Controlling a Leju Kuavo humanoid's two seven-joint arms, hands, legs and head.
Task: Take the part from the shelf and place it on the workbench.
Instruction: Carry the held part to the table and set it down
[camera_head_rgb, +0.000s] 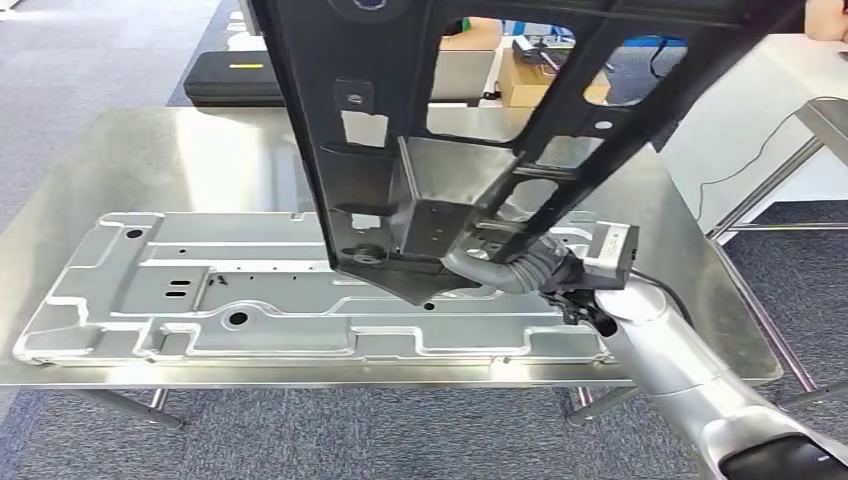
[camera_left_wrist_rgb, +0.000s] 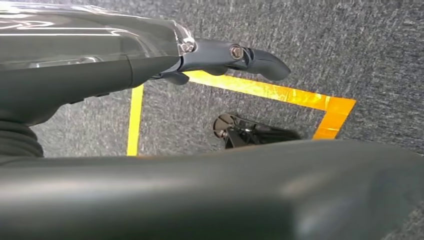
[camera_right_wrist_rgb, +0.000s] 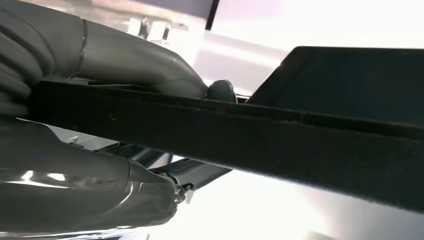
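Gripping the black frame part (camera_head_rgb: 440, 150) by its lower edge above the workbench (camera_head_rgb: 150, 150), the right hand (camera_head_rgb: 520, 268) had fingers clamped around it, and that tall tilted load risked twisting loose onto the silver panel (camera_head_rgb: 250, 290).

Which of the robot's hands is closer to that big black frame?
The right. The right hand grips the black frame at its lower end above the workbench. The left hand hangs down by the carpet floor.
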